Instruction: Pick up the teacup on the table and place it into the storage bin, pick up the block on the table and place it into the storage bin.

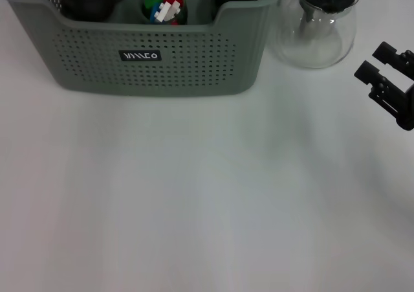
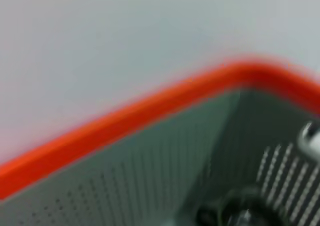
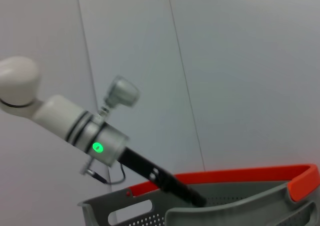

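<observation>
White table [image 1: 194, 208] with storage bin [image 1: 155, 65]; right hand [image 1: 387, 78] open, left hand's state unclear.

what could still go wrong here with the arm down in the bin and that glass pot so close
The left arm reaches down into the storage bin; lifting out carelessly could catch the rim or drag the bin.
The glass pot stands right beside the bin, so any shove of the bin could knock it.
The right gripper, open, hangs near the pot; a sideways move could strike the glass.
</observation>
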